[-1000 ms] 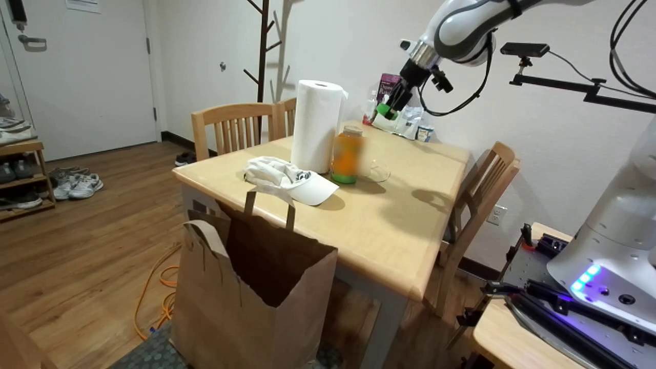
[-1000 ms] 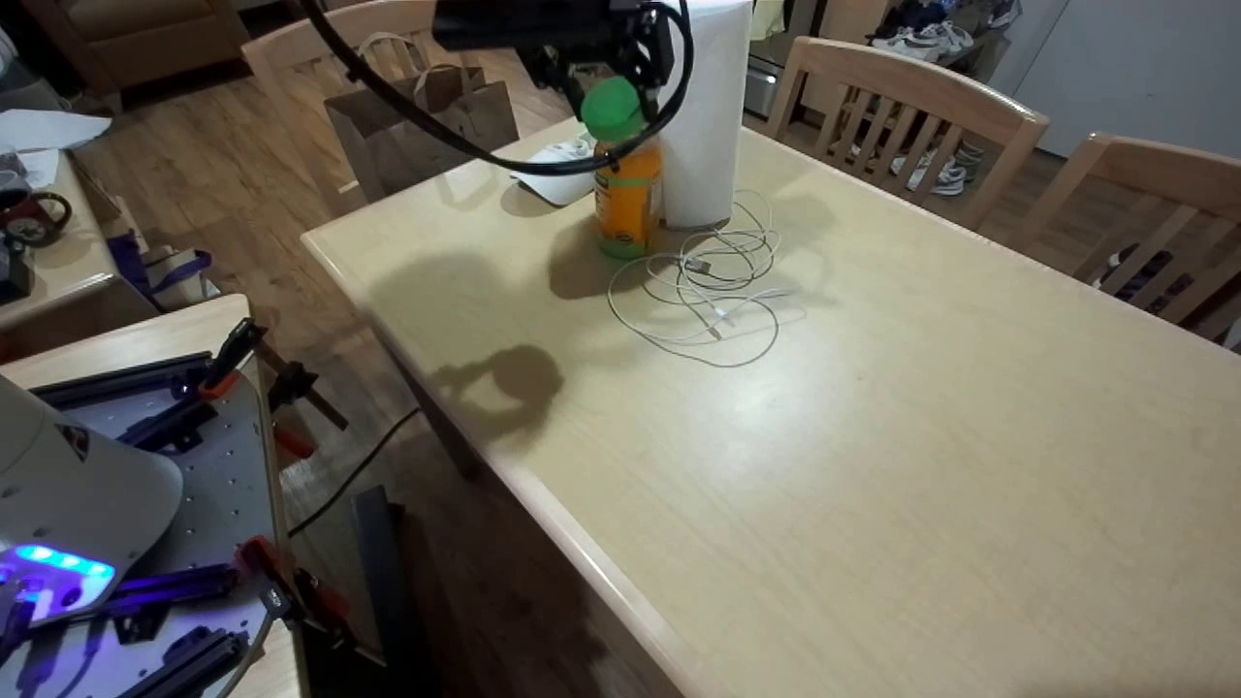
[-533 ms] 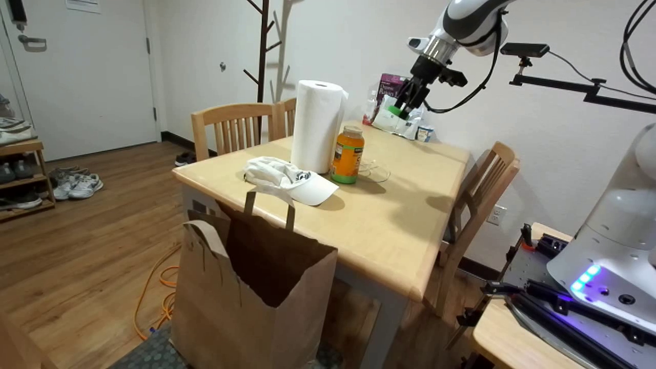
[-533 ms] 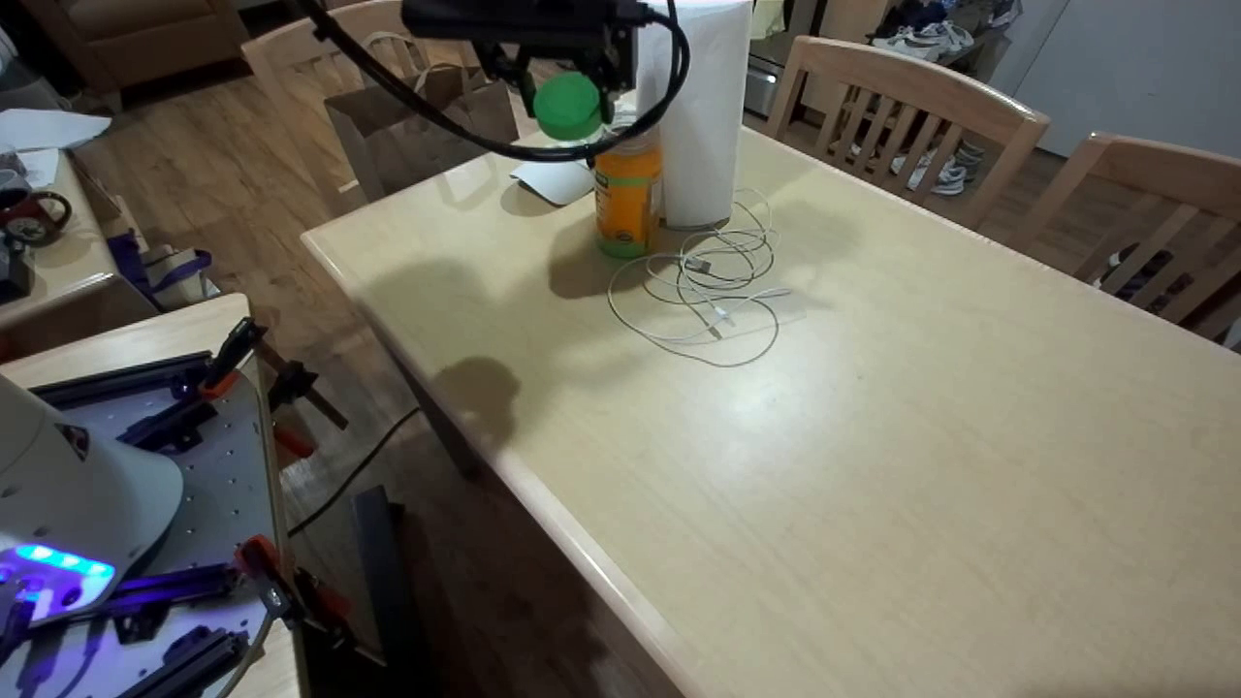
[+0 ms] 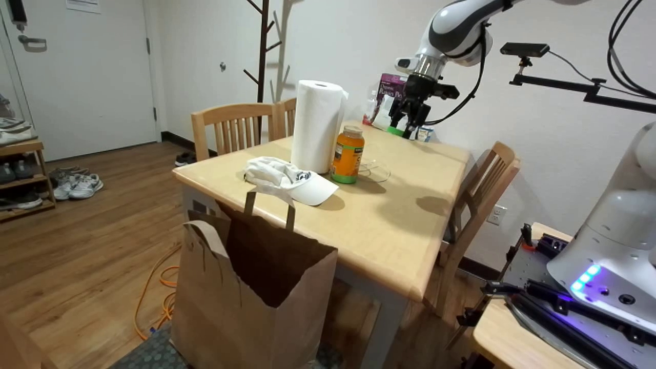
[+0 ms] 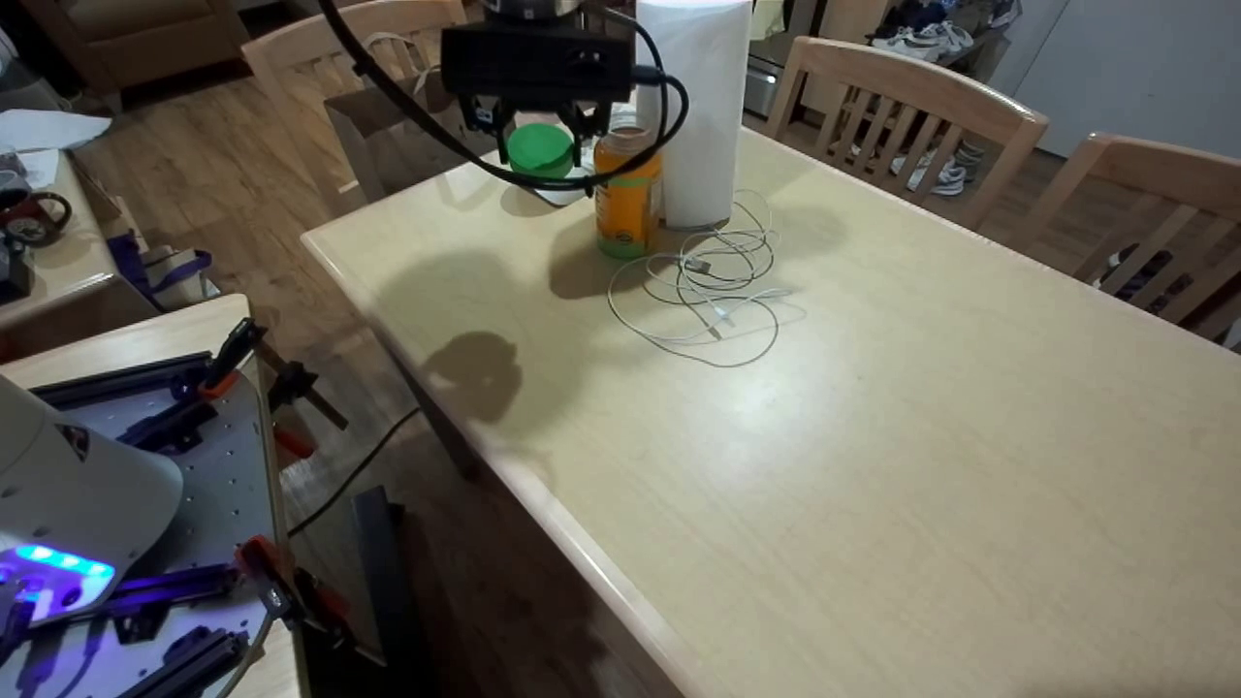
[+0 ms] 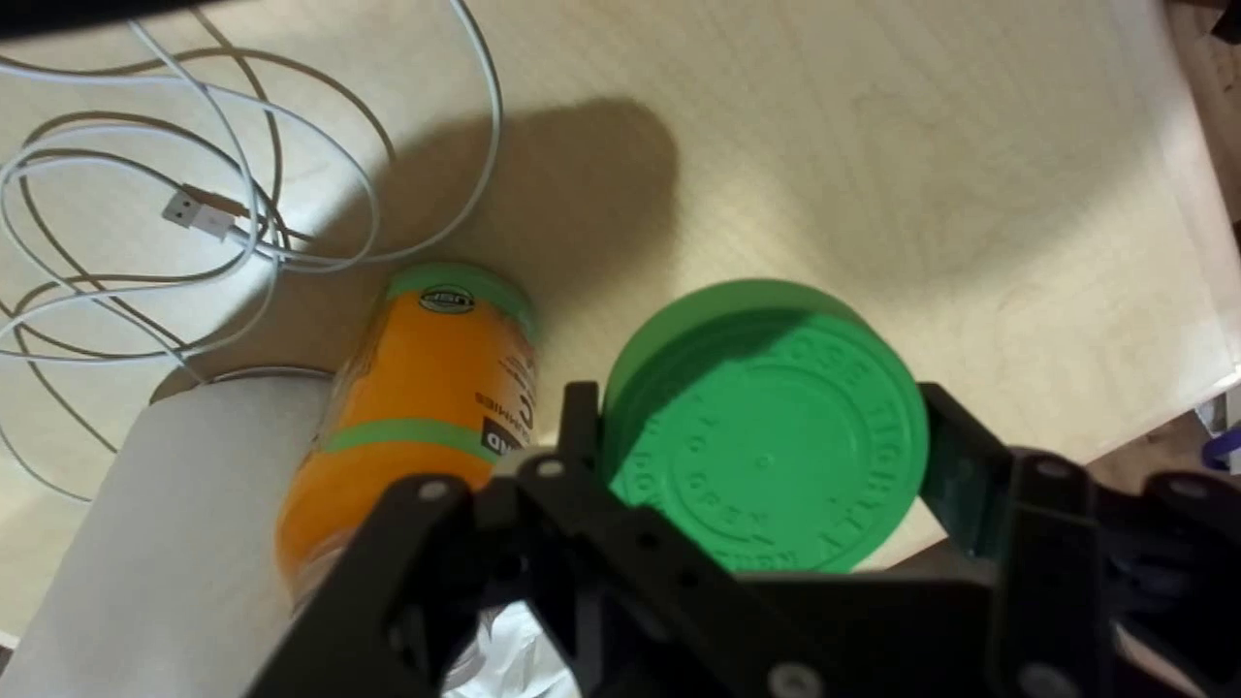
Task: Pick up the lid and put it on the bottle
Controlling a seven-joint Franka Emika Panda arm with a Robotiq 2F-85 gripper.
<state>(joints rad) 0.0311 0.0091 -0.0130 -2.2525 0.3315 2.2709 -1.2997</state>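
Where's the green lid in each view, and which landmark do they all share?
In an exterior view: green lid, upper half, right of centre.
In an exterior view: green lid, upper half, left of centre.
Wrist view: green lid, right of and below centre.
Shared landmark: orange bottle, visible in all three.

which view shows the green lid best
The wrist view: there the lid looms large, its raised lettering showing. Both exterior views show it far smaller, and in an exterior view the gripper hides part of it.

In the wrist view, bottle [image 7: 417, 407] partly hidden behind claw [image 7: 761, 422], white roll [image 7: 175, 543] cut off
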